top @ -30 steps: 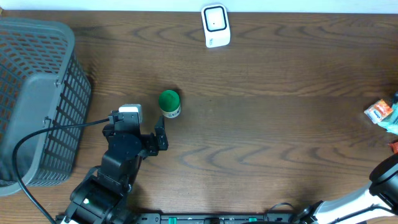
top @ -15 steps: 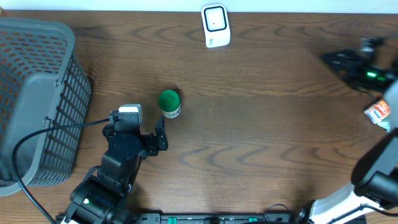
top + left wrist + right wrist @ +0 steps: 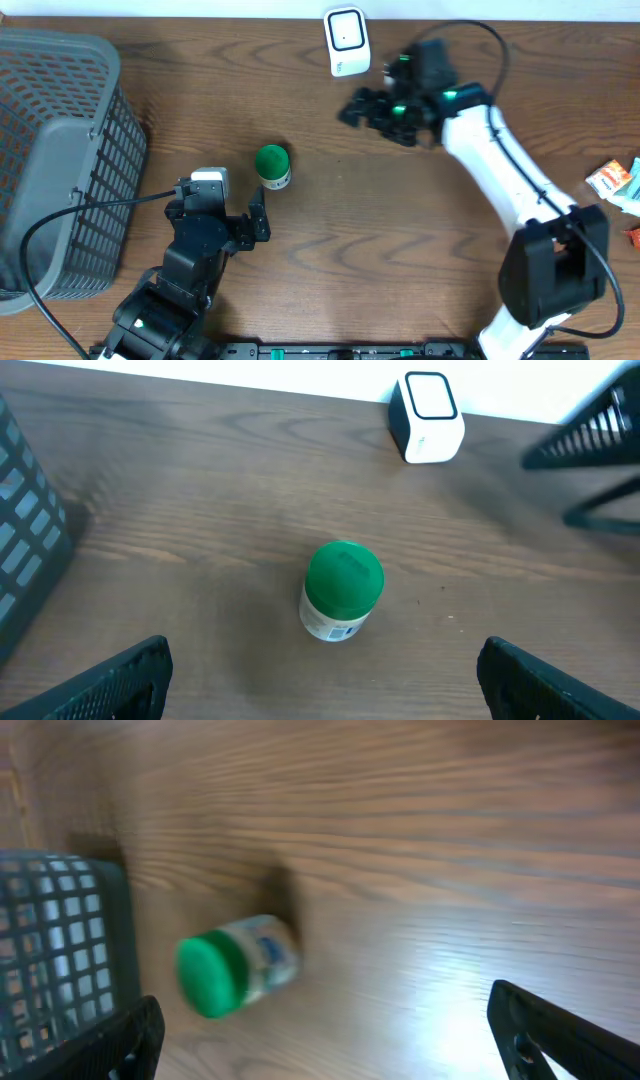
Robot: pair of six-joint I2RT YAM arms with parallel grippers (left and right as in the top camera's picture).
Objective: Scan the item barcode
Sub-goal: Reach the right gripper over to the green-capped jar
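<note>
Barely begun, I judge: the small green-lidded white jar (image 3: 272, 165) stands untouched on the brown wooden table (image 3: 400, 250), close before my left gripper (image 3: 325, 660), which like my right gripper (image 3: 355, 108) gapes wide and empty, the white box-shaped scanner (image 3: 347, 41) well apart.

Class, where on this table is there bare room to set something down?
Bare wood: between green-capped bottle and right arm; far strip between basket and scanner. Crowded: packets at the right edge, right gripper beside the scanner.
</note>
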